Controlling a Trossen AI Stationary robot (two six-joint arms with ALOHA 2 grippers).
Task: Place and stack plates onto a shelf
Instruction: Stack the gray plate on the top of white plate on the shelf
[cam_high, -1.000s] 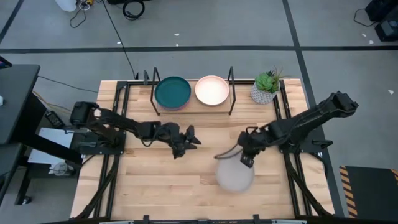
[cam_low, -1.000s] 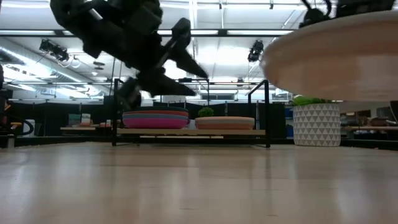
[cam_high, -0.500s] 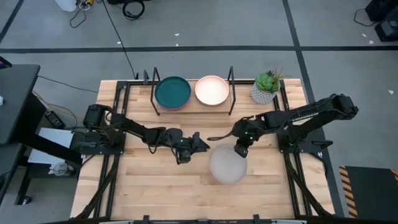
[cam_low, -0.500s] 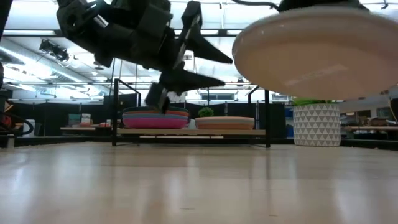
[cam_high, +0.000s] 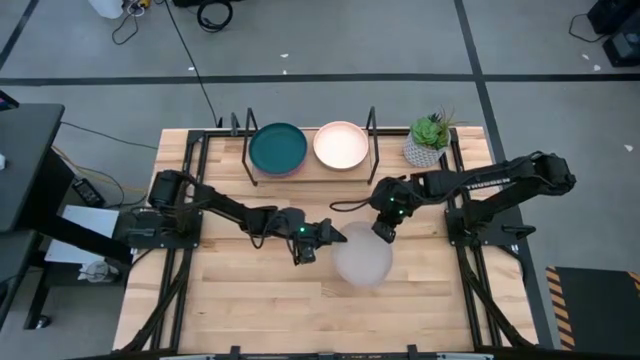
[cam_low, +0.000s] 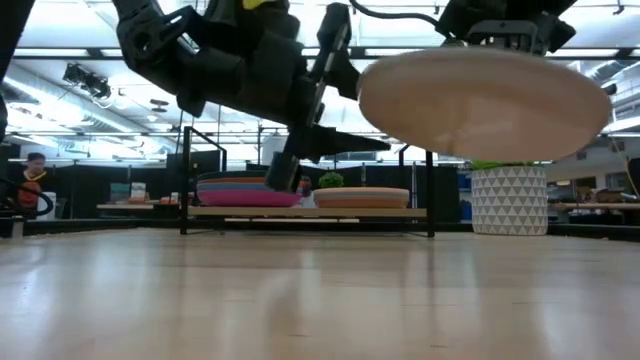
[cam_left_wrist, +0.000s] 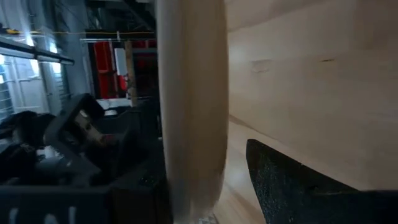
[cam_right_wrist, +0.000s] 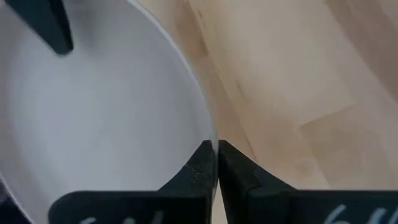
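A grey plate (cam_high: 362, 257) hangs above the middle of the table; in the low view (cam_low: 485, 100) I see it from below. My right gripper (cam_high: 383, 232) is shut on its far rim. My left gripper (cam_high: 325, 238) is open at the plate's left edge, with one finger (cam_low: 335, 45) above the edge and one (cam_low: 350, 143) below it. The left wrist view shows the rim (cam_left_wrist: 189, 112) edge-on with a gap to one finger (cam_left_wrist: 298, 186). The shelf (cam_high: 310, 170) at the far side carries a stack topped by a dark teal plate (cam_high: 278, 148) and a cream plate (cam_high: 341, 145). My right gripper pinches the plate's rim (cam_right_wrist: 210, 138) on its far right side, with one finger (cam_right_wrist: 198, 169) on the inner face and the other (cam_right_wrist: 235, 173) on the outer side. The fingers come from above. The plate is lifted clear of the table, roughly level.
A potted plant in a white patterned pot (cam_high: 427, 140) stands at the far right beside the shelf. The shelf's black upright frames (cam_low: 432, 180) rise at its ends. Bare wooden table (cam_high: 250, 300) lies in front of both arms.
My right gripper has carried the grey plate toward the table's left and far side, still lifted clear. My left gripper has gone toward the table's right edge, up to the plate, and its open fingers now stand above and below the plate's left edge.
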